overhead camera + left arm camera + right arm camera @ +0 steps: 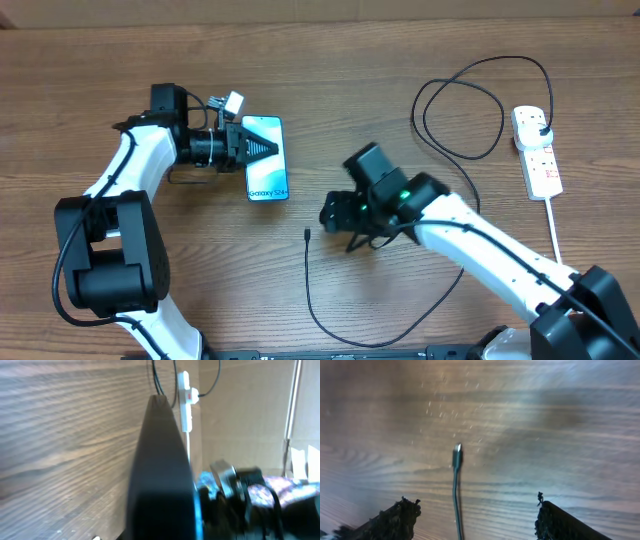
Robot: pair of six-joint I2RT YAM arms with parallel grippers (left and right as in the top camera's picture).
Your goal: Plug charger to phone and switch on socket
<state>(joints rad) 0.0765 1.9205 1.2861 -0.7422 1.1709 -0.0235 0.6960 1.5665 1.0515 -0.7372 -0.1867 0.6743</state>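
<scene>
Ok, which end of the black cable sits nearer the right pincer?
The small connector tip, lying loose just ahead of the open right pincer. The plug head sits far off in the white power strip.

Your slim teal-screened phone (267, 172) is held up in the left hand (275, 147). The thin black charger cable (306, 235) ends just ahead of the right hand (328, 213), and the white socket strip (540, 155) sits well beyond.

Left fingers (262, 147) together, right fingers (396, 518) apart.
</scene>
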